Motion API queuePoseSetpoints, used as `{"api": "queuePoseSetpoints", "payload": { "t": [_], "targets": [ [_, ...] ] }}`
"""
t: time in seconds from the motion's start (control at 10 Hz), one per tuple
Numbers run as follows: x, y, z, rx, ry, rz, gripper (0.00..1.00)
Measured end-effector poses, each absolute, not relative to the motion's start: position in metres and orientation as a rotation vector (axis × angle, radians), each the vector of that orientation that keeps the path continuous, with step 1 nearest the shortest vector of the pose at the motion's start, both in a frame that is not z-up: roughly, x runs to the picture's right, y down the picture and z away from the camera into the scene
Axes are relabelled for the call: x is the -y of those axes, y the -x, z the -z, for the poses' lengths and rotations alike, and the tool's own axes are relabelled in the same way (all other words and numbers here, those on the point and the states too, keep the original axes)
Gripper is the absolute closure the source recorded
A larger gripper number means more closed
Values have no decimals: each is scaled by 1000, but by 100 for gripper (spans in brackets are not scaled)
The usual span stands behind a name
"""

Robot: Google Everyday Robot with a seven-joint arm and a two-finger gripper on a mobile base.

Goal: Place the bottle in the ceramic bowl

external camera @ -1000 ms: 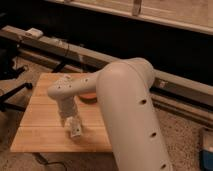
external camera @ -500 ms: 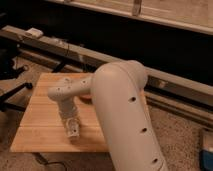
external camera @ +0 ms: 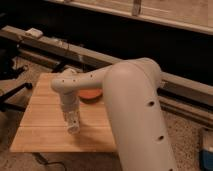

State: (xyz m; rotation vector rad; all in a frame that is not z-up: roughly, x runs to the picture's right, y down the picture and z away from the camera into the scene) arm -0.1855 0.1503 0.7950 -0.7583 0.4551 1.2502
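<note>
My gripper [external camera: 73,124] points down over the front part of the wooden board [external camera: 45,125], at the end of the big white arm [external camera: 132,110]. A slim pale bottle [external camera: 74,126] with faint dark marks hangs upright from it, its lower end close to the board. The orange ceramic bowl [external camera: 90,95] sits on the board's far side, just behind and to the right of the gripper. It is partly hidden by the arm.
A dark rail [external camera: 60,47] with cables runs behind the board, with a small white box [external camera: 34,33] on it. Dark chair legs [external camera: 12,95] stand at the left. A blue thing [external camera: 207,152] lies on the speckled floor at the right.
The gripper with the bottle has stayed almost in place over the board. The arm's big upper link has shifted slightly.
</note>
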Motion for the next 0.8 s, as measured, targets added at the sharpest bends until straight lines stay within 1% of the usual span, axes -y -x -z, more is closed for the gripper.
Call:
{"api": "queuePoseSetpoints", "payload": {
  "t": [0.2, 0.3, 0.4, 0.6, 0.8],
  "targets": [
    [-118, 184, -777, -387, 760, -1274, 100],
    [-105, 183, -774, -364, 759, -1286, 100],
    [-88, 179, -776, -341, 754, -1300, 100],
    [-60, 169, -793, -317, 743, -1317, 100],
    [-44, 167, -806, -313, 733, -1313, 100]
  ]
}}
